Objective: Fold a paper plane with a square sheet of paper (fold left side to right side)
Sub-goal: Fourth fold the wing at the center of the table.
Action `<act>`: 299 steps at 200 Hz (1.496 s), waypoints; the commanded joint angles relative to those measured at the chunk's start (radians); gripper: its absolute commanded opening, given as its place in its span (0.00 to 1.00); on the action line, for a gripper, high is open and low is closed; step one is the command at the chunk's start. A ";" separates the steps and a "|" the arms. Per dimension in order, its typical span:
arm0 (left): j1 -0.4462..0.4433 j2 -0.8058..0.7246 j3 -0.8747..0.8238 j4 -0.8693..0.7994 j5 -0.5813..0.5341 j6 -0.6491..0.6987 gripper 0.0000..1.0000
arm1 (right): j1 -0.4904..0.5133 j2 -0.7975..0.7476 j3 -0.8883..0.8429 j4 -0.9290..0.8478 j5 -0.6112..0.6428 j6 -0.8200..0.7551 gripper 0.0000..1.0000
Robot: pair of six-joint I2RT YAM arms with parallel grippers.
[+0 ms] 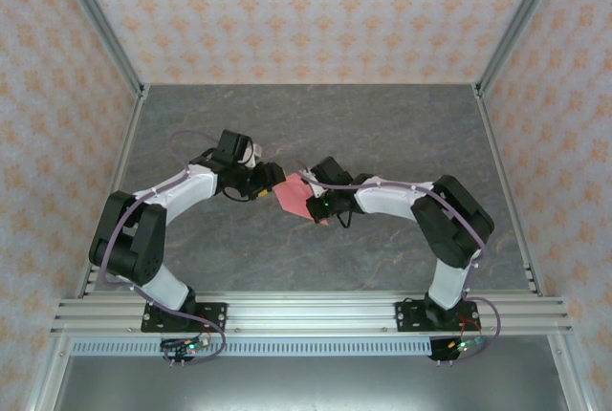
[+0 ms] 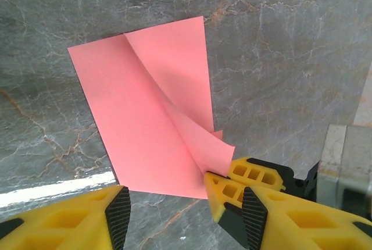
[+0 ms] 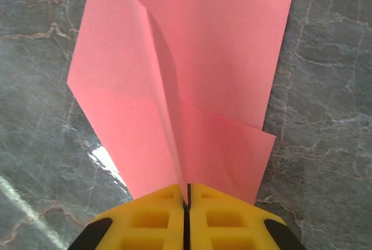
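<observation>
Paper (image 1: 293, 196): pink and part-folded. It sits about midway between the left and right edges of the worktop (image 1: 402, 134), a little nearer the near edge than the far one. One long crease runs down it. One panel lies flat. The other flap stands up along the crease and curls over at the near corner. I cannot tell whether the whole paper rests on the worktop or that corner is lifted.

Right hand (image 3: 186, 196): fingers pressed together, pinching the paper at the near end of the crease. Judged purpose: it anchors the crease line so the layers cannot slide, and it keeps the loose flap up where it can be reached.

Left hand (image 2: 187, 209): fingers spread, with nothing between them. The tips are raised just beside the paper's left edge, facing along the crease. Judged purpose: it is placed to take or push the flap from the left side over to the right.

Surroundings: bare grey marbled worktop, patterned walls on three sides, and a metal rail (image 1: 306, 313) along the near edge carrying both arm bases. No loose objects lie near the paper.

Obstruction: the two hands are on opposite sides of the paper, with the right hand just ahead of the left hand's right finger. Any sweep across probably has to clear the right hand. The curled flap may buckle instead of folding cleanly.
</observation>
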 commanded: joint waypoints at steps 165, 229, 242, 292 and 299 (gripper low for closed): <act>-0.084 0.189 0.049 0.122 0.060 -0.036 0.42 | -0.122 0.078 0.018 0.072 -0.382 0.116 0.10; -0.095 0.241 0.079 0.122 0.046 -0.053 0.42 | -0.122 0.108 0.018 0.082 -0.392 0.127 0.10; -0.095 0.254 0.085 0.121 0.032 -0.062 0.43 | -0.122 0.111 0.018 0.087 -0.392 0.132 0.10; -0.094 0.296 0.105 0.129 0.022 -0.087 0.44 | -0.121 0.122 0.017 0.093 -0.400 0.137 0.10; -0.096 0.298 0.107 0.122 0.018 -0.084 0.44 | -0.122 0.124 0.017 0.093 -0.402 0.139 0.11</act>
